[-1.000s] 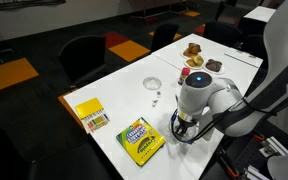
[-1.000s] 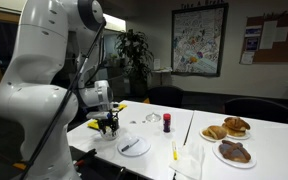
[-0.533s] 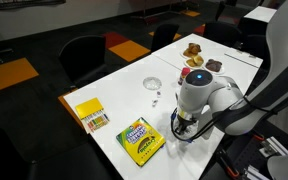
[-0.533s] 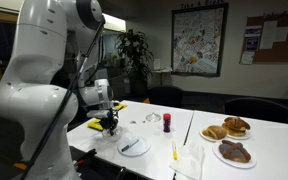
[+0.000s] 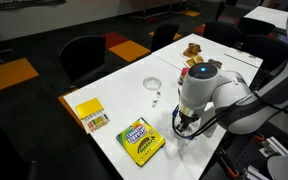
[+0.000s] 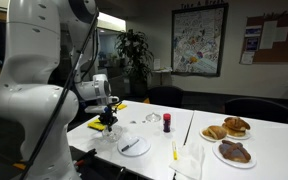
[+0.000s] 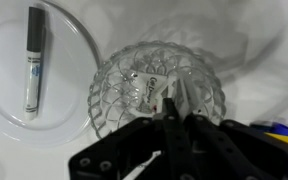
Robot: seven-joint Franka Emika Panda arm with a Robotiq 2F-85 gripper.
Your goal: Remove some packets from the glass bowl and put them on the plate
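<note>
- My jaws (image 7: pixel 175 104) are down inside the bowl (image 7: pixel 112 100) and drawn nearly together. I judge they pinch the near corner of a packet (image 7: pixel 147 84).
- That packet runs slantwise, up and left from the tips. Its print is too blurred to read.
- The plate (image 7: pixel 2 95) lies just left of the bowl in the wrist view, with a marker (image 7: pixel 32 60) on it whose label I can't read.
- Farther along the worktop (image 5: pixel 114 95) is the crayon box (image 5: pixel 141 141), its lettering too small to read.

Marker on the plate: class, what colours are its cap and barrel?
Black cap, white barrel with dark print on the marker; clearest in the wrist view.
</note>
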